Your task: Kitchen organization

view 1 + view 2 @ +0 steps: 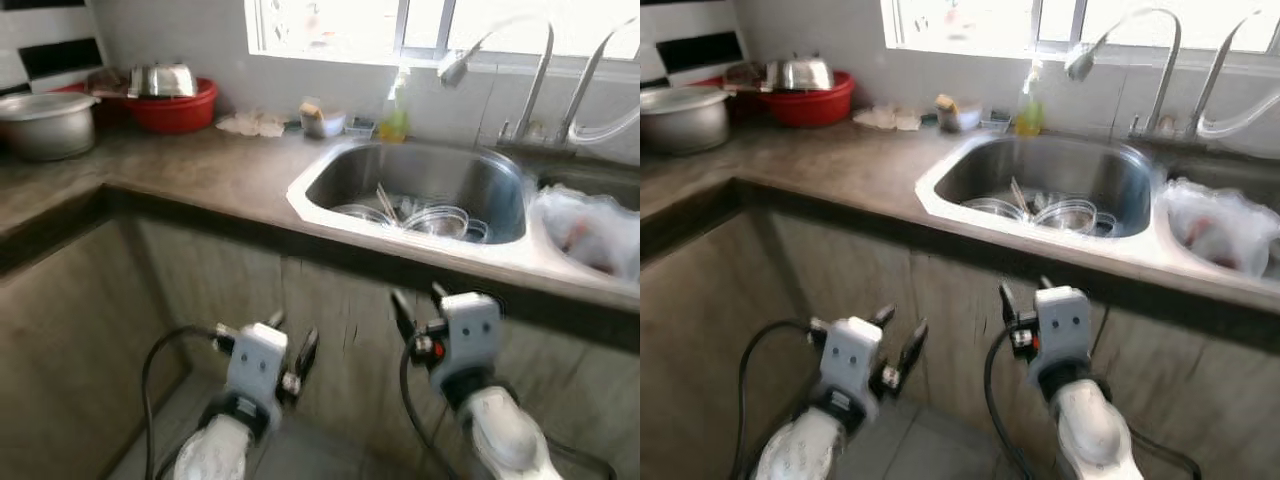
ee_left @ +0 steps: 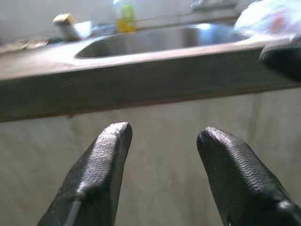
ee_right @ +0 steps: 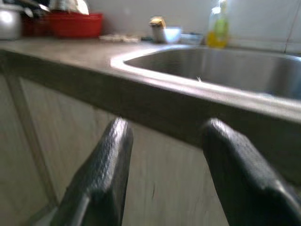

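Observation:
A steel sink point(image 1: 500, 185) is set in the grey counter point(image 1: 210, 170) and holds several glass dishes point(image 1: 435, 218) and utensils. Both arms hang in front of the cabinet doors below the counter edge. My left gripper point(image 1: 292, 345) is open with nothing between its fingers point(image 2: 101, 162). Over on the right, my right gripper point(image 1: 418, 300) is also open and empty, just under the counter's front edge, its fingers point(image 3: 110, 165) pointing toward the sink point(image 3: 225, 66).
A red basin point(image 1: 178, 108) with a steel bowl point(image 1: 162, 80) and a grey pot point(image 1: 45, 122) stand at the back left. A soap bottle point(image 1: 394, 115) and small cups point(image 1: 322, 120) line the back of the counter. A plastic bag point(image 1: 590, 228) fills the right basin. Taps point(image 1: 535, 75) rise behind.

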You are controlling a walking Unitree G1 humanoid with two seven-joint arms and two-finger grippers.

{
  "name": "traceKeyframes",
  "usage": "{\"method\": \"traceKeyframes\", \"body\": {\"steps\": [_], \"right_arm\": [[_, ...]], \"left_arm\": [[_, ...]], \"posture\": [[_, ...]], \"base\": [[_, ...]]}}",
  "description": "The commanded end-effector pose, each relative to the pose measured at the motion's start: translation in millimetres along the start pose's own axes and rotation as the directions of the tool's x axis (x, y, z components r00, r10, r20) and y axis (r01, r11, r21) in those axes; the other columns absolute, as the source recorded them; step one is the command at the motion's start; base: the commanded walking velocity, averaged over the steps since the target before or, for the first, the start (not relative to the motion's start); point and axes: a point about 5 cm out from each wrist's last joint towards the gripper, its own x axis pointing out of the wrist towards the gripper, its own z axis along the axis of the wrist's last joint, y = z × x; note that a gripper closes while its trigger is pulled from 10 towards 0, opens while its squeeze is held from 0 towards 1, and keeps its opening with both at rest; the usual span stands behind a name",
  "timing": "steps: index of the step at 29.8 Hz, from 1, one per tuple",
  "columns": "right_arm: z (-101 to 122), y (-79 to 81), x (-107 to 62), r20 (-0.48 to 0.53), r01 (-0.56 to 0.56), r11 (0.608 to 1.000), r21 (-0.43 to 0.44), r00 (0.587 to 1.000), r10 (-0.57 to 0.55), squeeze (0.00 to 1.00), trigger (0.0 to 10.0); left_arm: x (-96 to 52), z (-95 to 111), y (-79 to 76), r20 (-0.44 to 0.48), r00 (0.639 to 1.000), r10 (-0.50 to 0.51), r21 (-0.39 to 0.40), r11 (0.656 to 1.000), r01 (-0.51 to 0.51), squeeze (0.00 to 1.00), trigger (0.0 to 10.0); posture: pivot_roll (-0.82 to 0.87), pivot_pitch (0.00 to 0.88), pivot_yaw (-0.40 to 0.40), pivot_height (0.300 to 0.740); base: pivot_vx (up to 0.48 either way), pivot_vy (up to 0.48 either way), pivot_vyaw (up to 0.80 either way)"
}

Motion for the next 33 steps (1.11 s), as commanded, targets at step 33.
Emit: {"method": "traceKeyframes", "body": {"steps": [33], "right_arm": [[-28,19.4,-17.6,-0.136,-0.059,0.998,0.009,0.989,0.059,0.0,10.0]], "left_arm": [[-6.0,-9,-11.6,-0.097,0.99,-0.102,-0.067,0.993,0.096,0.0,10.0]], "posture": [[0.04,0.011,-0.006,0.74]], "base": [[-0.26,0.0,0.0]]}}
